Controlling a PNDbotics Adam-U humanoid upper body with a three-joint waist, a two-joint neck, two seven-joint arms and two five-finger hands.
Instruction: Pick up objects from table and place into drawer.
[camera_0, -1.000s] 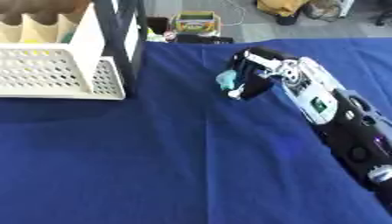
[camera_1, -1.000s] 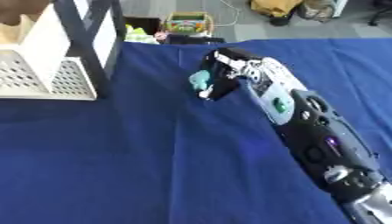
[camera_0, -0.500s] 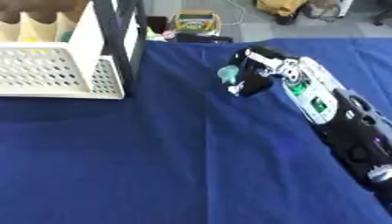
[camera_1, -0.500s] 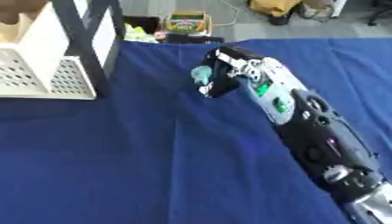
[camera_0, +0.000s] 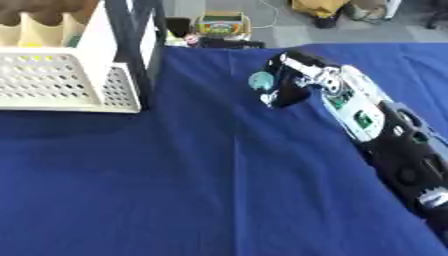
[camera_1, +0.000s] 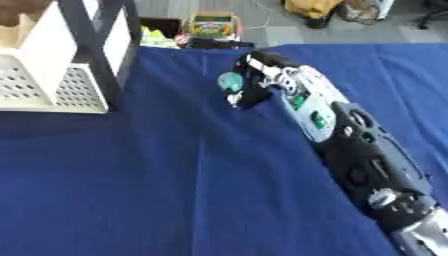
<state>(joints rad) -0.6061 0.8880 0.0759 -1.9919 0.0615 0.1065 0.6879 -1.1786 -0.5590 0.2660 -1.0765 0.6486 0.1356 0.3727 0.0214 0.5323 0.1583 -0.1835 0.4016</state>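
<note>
Left eye view: the right robot hand reaches in from the lower right across the bench, which carries a blue cloth. Fingers are curled, grasping a small teal round object w/ a white part below it. Object sits at the hand's left side, approx. mid-bench toward the far edge. The white perforated drawer stands at upper left, pulled out of a dark frame; object is well apart from it, to its right. A yellow-green box lies on the floor beyond the far edge.

Right eye view: same grasp; the teal object shows at the fingertips, which point mostly level, to the left. Contact btw. fingertips and cloth cannot be told. Drawer at left edge, partly cut off. Left robot hand is out of view.
</note>
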